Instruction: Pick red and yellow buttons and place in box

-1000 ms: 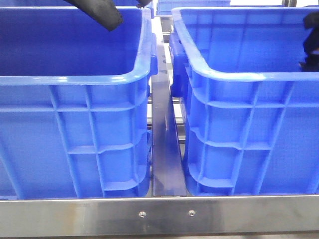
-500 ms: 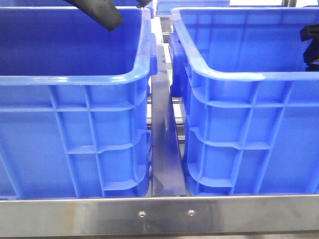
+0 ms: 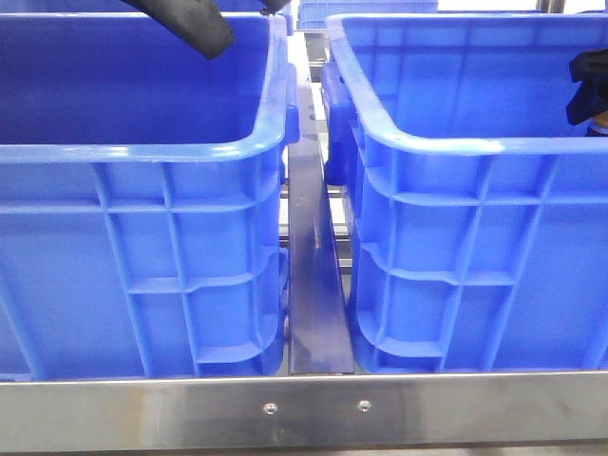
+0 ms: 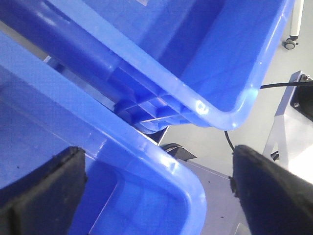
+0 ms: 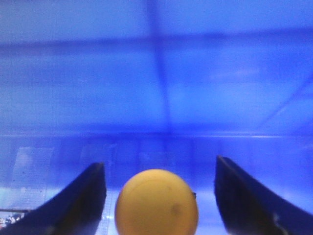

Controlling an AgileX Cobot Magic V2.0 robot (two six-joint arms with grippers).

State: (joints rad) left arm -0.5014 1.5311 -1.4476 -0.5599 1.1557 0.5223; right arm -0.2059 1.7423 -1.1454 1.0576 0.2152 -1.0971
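Two deep blue boxes stand side by side, the left one and the right one. Low inside the right box, my right gripper is open. The orange-yellow button, with its rounded cap, lies between the fingers, and a gap shows on each side of it. In the front view this gripper is dark at the right edge. My left gripper is open and empty above a rounded rim corner of a blue box. The red button is out of view.
A narrow metal strip runs between the two boxes, and a steel rail crosses the front. The left arm's black end pokes over the left box's far side. A further blue crate and a white frame lie beyond the left gripper.
The right gripper has shifted slightly inside the right box. The left arm has not moved.
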